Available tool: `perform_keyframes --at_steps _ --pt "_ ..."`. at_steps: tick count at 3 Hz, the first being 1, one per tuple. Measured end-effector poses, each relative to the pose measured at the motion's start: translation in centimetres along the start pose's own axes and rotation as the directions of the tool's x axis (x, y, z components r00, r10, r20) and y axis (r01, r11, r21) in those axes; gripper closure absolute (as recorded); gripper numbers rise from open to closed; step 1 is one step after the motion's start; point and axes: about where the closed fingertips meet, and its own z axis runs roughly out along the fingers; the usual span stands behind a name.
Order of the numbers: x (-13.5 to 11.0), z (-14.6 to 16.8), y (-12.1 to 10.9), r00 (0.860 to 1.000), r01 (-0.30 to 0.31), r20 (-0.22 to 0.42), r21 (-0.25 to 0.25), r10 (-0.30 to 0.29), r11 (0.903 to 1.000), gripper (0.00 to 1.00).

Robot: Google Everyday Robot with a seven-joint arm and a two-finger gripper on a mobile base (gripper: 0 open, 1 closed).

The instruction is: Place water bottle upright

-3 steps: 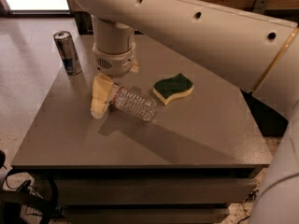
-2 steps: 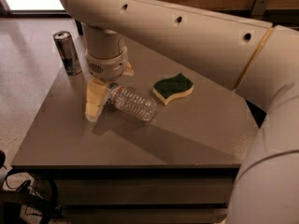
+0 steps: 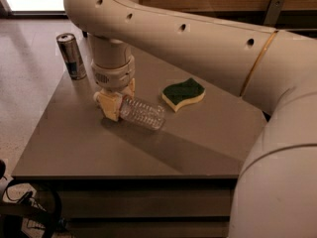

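The water bottle [image 3: 142, 113] is clear and ribbed. It lies on its side near the middle of the grey table [image 3: 188, 143], with its neck end pointing left. That end, with its cap and label, is hidden behind my gripper [image 3: 116, 101]. The gripper hangs straight down from the big white arm [image 3: 198, 38] and sits low over the table, right at the bottle's neck end and touching it or nearly so.
A silver-blue metal can [image 3: 71, 56] stands upright at the table's far left corner. A green and yellow sponge [image 3: 184, 94] lies to the right of the bottle. The arm's elbow fills the right side of the view. Cables lie on the floor at lower left.
The gripper has moved down and partly closed, closing in on the bottle's neck end. The arm has swung nearer the camera. The bottle, can and sponge have not moved.
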Motion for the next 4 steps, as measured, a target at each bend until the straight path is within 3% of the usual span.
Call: perform_keyframes --at_steps 2,4 --pt "-0.3 0.2 0.0 1.000 0.002 0.010 0.002 -0.002 1.0000 1.00" --pt "-1.1 -1.5 -0.5 0.999 0.029 0.039 0.020 -0.030 0.9994 1.00"
